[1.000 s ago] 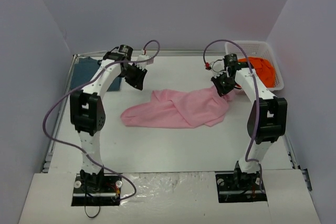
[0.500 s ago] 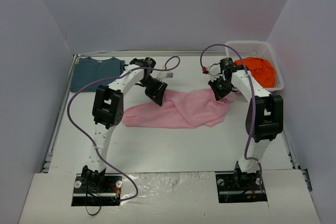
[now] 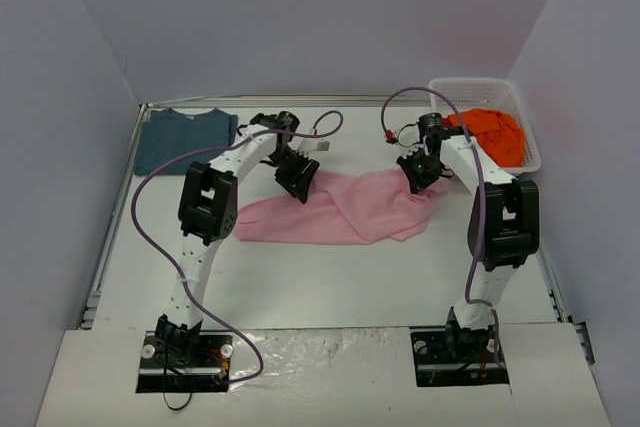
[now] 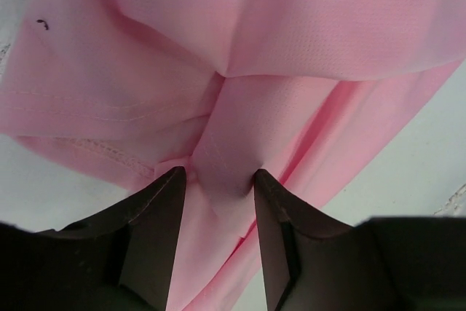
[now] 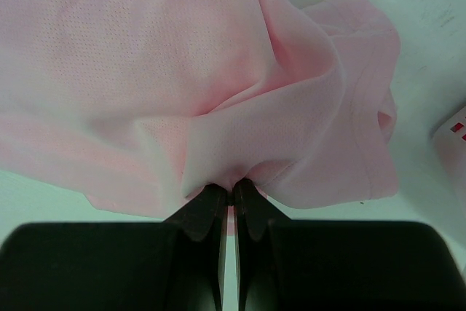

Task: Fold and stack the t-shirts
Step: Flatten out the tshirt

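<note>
A: Where was the light pink t-shirt point(image 3: 345, 209)?

B: Middle of the table point(image 3: 320, 277), rumpled, stretched L-R btwn the 2 arms. Not folded. The dark teal-blue t-shirt point(image 3: 180, 139) lay flat in the far-left corner. The orange t-shirt point(image 3: 492, 132) sat in the white basket point(image 3: 470, 84), far right. 0 stacked, as far as I could see.

A: Grippers?

B: The right gripper point(image 5: 228, 189) was pinched nearly closed on a bunch of pink cloth at the shirt's right end. The left gripper point(image 4: 218, 176) had its jaws partway apart, straddling a raised fold near the shirt's far edge. It didn't look clamped.

A: Which step, then?

B: I'd say getting 2 holds on the pink one, to lift & spread it before folding. Early days.

A: Next?

B: Prob. the left had to close on that fold w/o losing it. Then both should pull apart evenly so the cloth opens w/o a twist.
</note>
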